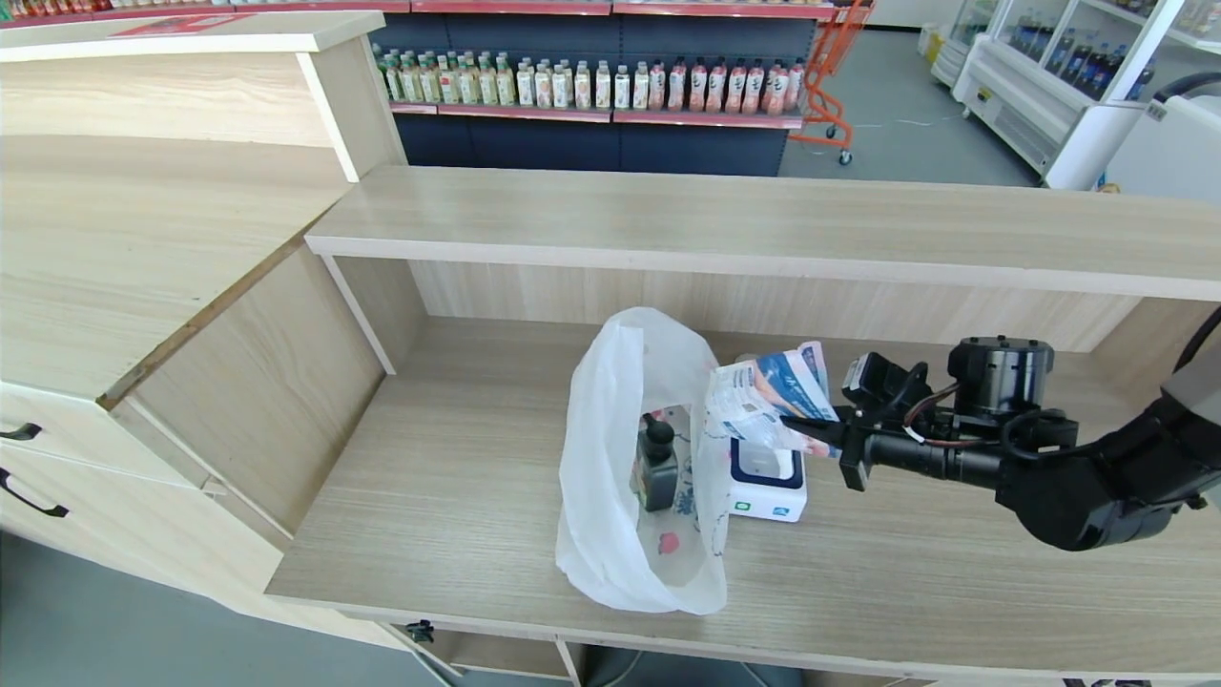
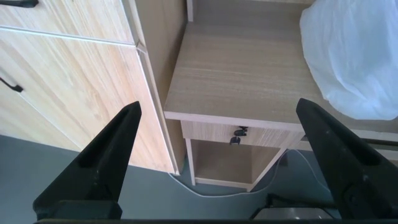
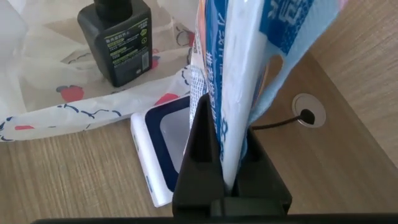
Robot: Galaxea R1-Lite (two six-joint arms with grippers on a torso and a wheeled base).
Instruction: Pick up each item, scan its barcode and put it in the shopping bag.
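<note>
Where the right pincer clamps shut on it, the blue-and-white packet hangs over the white scanner, just beside the shopping bag, mid-table. Left pincer gapes wide, empty.

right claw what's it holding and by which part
The right claw is shut on a blue-and-white packet, pinching it by one edge, over the scanner beside the shopping bag. The left claw is open and empty.

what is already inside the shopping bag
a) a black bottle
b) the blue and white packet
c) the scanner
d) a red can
A: the black bottle stands in the shopping bag; the right gripper holds the packet outside it, over the scanner.
</note>
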